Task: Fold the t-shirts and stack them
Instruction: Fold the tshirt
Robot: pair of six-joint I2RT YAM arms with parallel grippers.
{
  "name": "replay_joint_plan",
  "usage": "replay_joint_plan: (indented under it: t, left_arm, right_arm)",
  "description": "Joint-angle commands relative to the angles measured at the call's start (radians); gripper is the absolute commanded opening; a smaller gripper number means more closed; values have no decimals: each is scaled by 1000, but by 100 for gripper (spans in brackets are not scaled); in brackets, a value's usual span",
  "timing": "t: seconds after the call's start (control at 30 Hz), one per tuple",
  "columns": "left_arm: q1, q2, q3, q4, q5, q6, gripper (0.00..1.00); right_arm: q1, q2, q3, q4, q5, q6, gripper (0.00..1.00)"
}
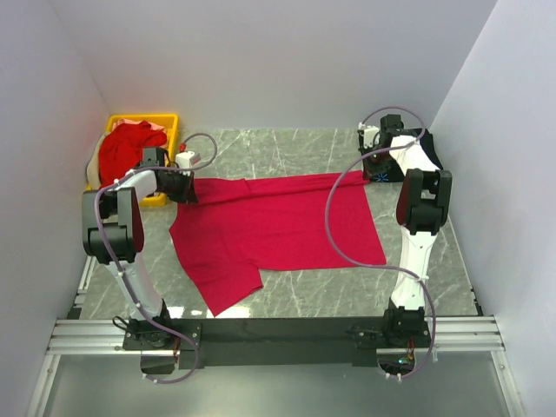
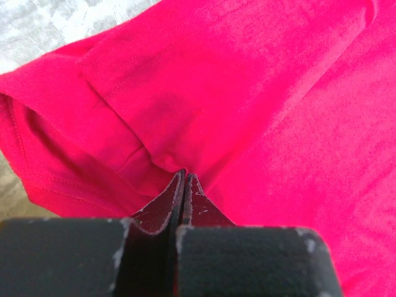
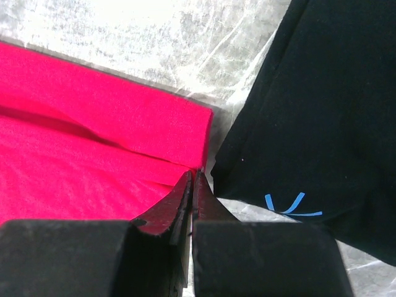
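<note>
A bright red t-shirt (image 1: 278, 226) lies spread across the marble table, one sleeve pointing toward the near edge. Its far edge is folded over and runs taut between my two grippers. My left gripper (image 1: 185, 191) is shut on the shirt's far-left part; in the left wrist view the cloth (image 2: 260, 111) puckers at the closed tips (image 2: 185, 175). My right gripper (image 1: 369, 174) is shut on the far-right corner of the folded edge (image 3: 154, 124), tips (image 3: 193, 175) together. A black t-shirt (image 3: 309, 111) with a small blue mark lies just right of that corner.
A yellow plastic basket (image 1: 170, 123) stands at the far left with another red t-shirt (image 1: 126, 149) heaped in it, just behind my left arm. White walls close in the table on three sides. The arms' base rail (image 1: 278, 334) runs along the near edge.
</note>
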Motion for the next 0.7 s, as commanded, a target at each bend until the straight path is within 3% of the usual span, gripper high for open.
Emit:
replay_joint_plan:
  t: [0.0, 0.47, 0.57, 0.6, 0.67]
  left_arm:
    - [3, -40, 44, -19, -9, 22, 0]
    - [3, 11, 45, -39, -58, 51, 1]
    - [3, 12, 83, -108, -49, 83, 8]
    - [11, 8, 93, -137, -35, 100, 22]
    - [22, -35, 106, -132, -5, 96, 32]
  right_arm:
    - [0, -69, -30, 3, 5, -43, 0]
    - [19, -55, -109, -14, 40, -103, 2]
    - [19, -63, -103, -31, 45, -112, 21]
    - [19, -69, -100, -37, 41, -114, 27]
    - [19, -104, -101, -40, 37, -121, 38]
